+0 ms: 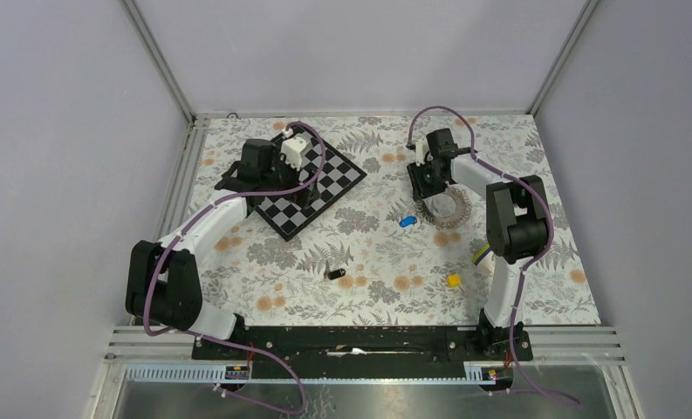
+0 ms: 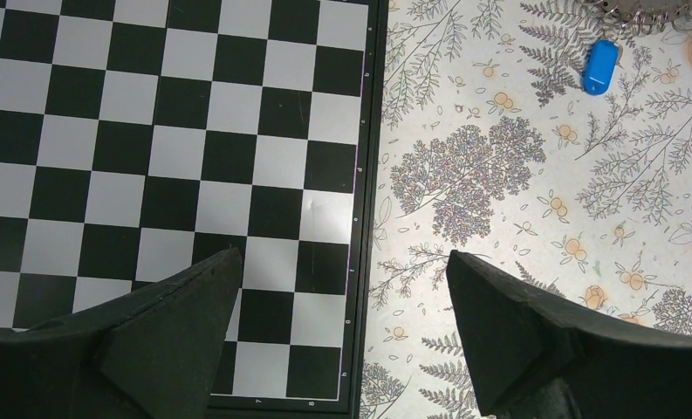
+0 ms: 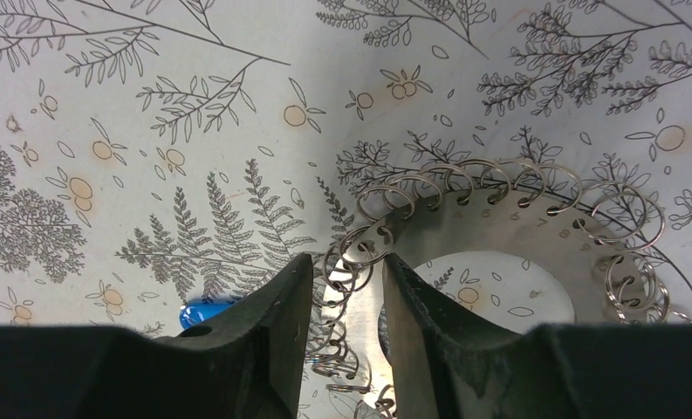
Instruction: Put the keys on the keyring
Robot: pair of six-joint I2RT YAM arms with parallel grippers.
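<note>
My right tool (image 3: pixel 346 266) is narrow, part open around the keyring (image 3: pixel 499 223) band. The blue key (image 3: pixel 204 311) sits just left of it. I'd squeeze firmly and lift slowly so the loops don't slip. Left tool (image 2: pixel 343 256) gapes wide.

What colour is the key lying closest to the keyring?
The key beside the keyring is bright blue; clearest in the left wrist view.
</note>
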